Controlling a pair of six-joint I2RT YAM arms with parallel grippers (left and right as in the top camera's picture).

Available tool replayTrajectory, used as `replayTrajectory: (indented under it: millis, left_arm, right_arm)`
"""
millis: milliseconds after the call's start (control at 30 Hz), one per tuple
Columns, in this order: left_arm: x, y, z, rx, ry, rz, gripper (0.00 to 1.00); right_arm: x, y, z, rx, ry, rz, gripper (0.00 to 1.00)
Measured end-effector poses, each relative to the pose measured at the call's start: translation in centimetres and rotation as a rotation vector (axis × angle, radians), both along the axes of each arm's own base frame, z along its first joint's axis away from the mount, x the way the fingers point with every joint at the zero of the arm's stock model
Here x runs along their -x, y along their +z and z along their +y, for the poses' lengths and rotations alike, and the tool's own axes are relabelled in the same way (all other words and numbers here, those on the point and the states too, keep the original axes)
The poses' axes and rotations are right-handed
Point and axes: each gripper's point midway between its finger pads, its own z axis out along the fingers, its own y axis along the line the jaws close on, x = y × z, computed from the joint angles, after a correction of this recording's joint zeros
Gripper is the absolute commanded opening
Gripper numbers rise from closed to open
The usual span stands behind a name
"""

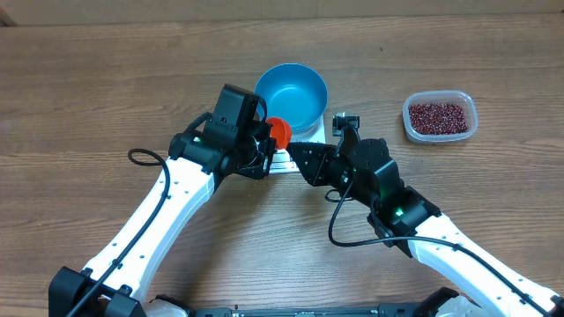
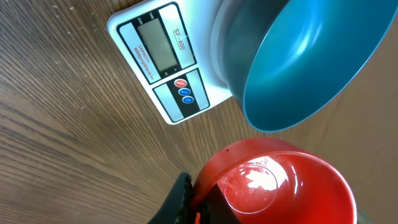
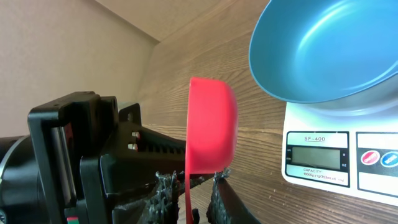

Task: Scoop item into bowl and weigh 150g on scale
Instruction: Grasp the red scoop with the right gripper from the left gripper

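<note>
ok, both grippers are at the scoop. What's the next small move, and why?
Probably clamp the right gripper on the red scoop handle. Its fingers flank the handle but the grip is unclear, while the left gripper holds the empty scoop. The beans sit on the right side.

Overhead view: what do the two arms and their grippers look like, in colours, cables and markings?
Left arm and right arm: white rounded links, black joint housings. A black cable loops beside each, and a small green light glows near each wrist. Left gripper and right gripper are black and boxy; the right wrist view shows dark, rough-textured jaws. No lettering is legible.
</note>
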Motion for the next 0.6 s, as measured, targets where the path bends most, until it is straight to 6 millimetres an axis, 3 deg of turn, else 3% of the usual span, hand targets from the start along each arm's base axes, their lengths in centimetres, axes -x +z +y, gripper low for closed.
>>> replayTrajectory:
  millis: [200,367,467,500,600]
  left_arm:
    - [0.0,0.01,-0.01,0.004,0.008,0.004,0.04]
    - [0.0,0.01,-0.01,0.004,0.008,0.004,0.04]
    - [0.01,0.01,0.0,0.004,0.009,0.004,0.04]
    - [0.01,0.01,0.0,0.004,0.009,0.004,0.08]
    - [0.01,0.01,-0.03,0.008,0.013,0.007,0.34]
  right_arm:
    - [-0.09,0.0,-0.08,0.0,-0.008,0.001,0.18]
    - [-0.11,0.0,-0.1,-0.003,-0.011,0.004,0.04]
    - [-0.02,0.12,0.08,-0.013,-0.01,0.009,0.04]
    - [-0.02,0.1,0.07,-0.013,-0.011,0.01,0.04]
    - [-0.03,0.07,0.05,-0.015,-0.014,0.014,0.04]
